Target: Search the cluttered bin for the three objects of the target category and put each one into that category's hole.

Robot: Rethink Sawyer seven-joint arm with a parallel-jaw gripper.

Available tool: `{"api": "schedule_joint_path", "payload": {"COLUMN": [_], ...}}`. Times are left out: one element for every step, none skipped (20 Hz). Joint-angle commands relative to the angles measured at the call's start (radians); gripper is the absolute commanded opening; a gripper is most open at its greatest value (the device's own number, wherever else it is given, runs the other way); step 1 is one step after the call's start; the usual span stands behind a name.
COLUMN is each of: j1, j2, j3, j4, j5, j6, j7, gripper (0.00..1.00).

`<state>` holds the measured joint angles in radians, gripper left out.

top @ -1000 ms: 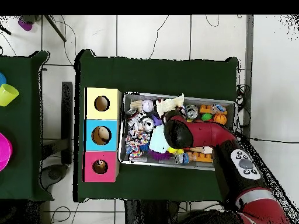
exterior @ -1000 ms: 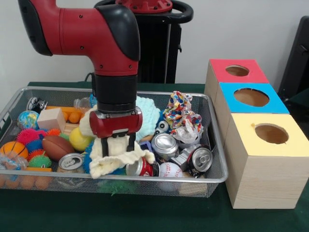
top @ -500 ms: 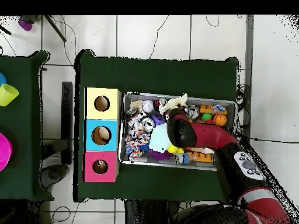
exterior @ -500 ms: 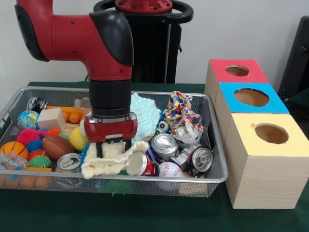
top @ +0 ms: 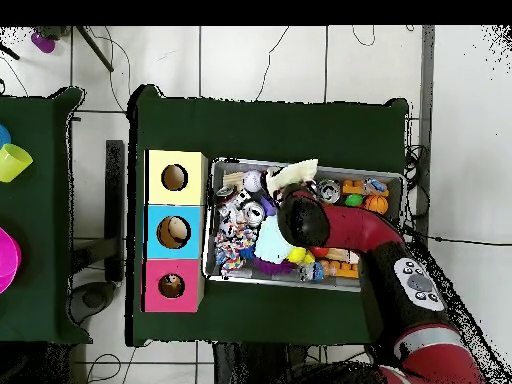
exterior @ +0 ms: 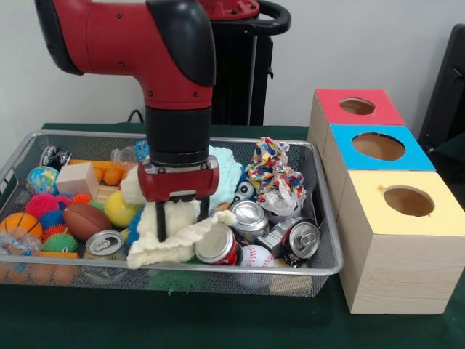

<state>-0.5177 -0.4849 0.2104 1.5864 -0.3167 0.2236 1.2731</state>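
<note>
The gripper (exterior: 179, 218) is down in the wire basket (exterior: 323, 218), its fingers clamped on a cream cloth (exterior: 174, 240) that drapes over a can (exterior: 216, 247) near the front rim. Three boxes (exterior: 396, 240) with holes stand beside it on the green surface (exterior: 218, 320).

The gripper (exterior: 179, 218) holds a cream cloth (exterior: 171, 236) inside the wire bin (exterior: 320, 265). Three boxes (exterior: 396, 240) stand at 3 o'clock.
</note>
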Motion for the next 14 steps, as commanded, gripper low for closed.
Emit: {"api": "schedule_joint_path", "payload": {"j1": [-0.032, -0.043, -0.044, -0.043, -0.039, -0.046, -0.02, -0.02, -0.024, -0.036, -0.045, -0.047, -0.051, -0.048], "j2": [-0.146, -0.177, -0.234, -0.259, -0.297, -0.315, -0.329, -0.337, -0.334, -0.333, -0.319, -0.306, -0.263, -0.243], "j3": [0.058, 0.075, 0.088, 0.088, 0.091, 0.102, 0.078, 0.081, 0.103, 0.126, 0.159, 0.176, 0.218, 0.233], "j4": [0.103, 0.107, 0.114, 0.111, 0.116, 0.118, 0.083, 0.071, 0.044, 0.027, -0.011, -0.036, -0.064, -0.076], "j5": [0.039, 0.047, 0.052, 0.05, 0.058, 0.059, 0.049, 0.04, 0.026, 0.021, 0.022, 0.02, 0.026, 0.023], "j6": [0.383, 0.421, 0.467, 0.485, 0.513, 0.519, 0.606, 0.631, 0.669, 0.694, 0.737, 0.762, 0.763, 0.746], "j7": [-0.029, -0.047, -0.075, -0.079, -0.079, -0.085, -0.1, -0.116, -0.157, -0.192, -0.234, -0.25, -0.271, -0.265], "gripper": [1.0, 1.0, 1.0, 1.0, 1.0, 1.0, 1.0, 1.0, 1.0, 1.0, 1.0, 1.0, 1.0, 1.0]}}
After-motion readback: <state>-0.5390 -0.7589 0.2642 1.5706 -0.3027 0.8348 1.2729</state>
